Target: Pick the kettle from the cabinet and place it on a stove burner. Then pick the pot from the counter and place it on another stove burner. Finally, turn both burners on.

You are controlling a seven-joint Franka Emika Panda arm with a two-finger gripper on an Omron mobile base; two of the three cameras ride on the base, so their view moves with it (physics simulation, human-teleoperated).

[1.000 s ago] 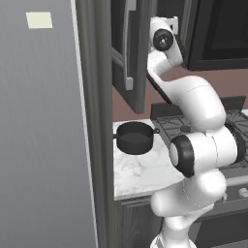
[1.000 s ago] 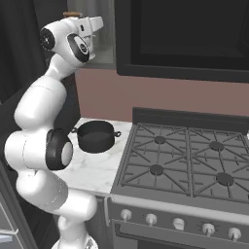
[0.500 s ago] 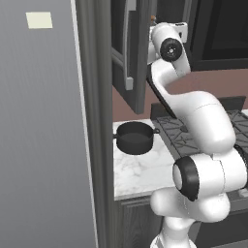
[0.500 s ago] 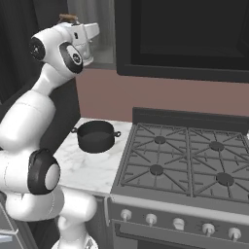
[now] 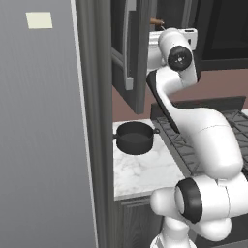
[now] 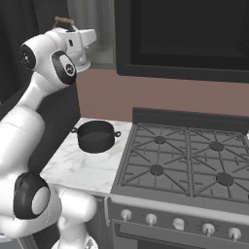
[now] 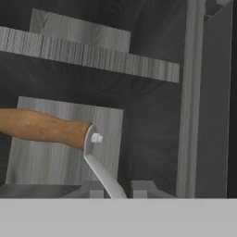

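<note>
Two dark fingertips (image 7: 118,189) sit almost together at the bottom of your hand view, closed on the thin silver arm of the kettle (image 7: 99,169) handle. That metal strip climbs from between the tips and curves to a bolt, where the orange-brown wooden grip (image 7: 44,128) begins; the grip's long axis runs across your hand view, slightly tilted, pointing away toward the left edge. You cannot see the kettle's body or spout here, so which way the spout faces cannot be told.

From the right base view you see the wooden grip poking up just above the white hand (image 6: 73,41), high in front of the open cabinet (image 6: 99,29). In the left base view the same brown tip shows beside the cabinet door (image 5: 127,48) with its silver bar handle.

Your pot (image 6: 96,136) stands upright on the marble counter (image 6: 78,168), near the stove's left edge, its two loop handles pointing left and right. All burners (image 6: 156,169) lie bare under their grates.
</note>
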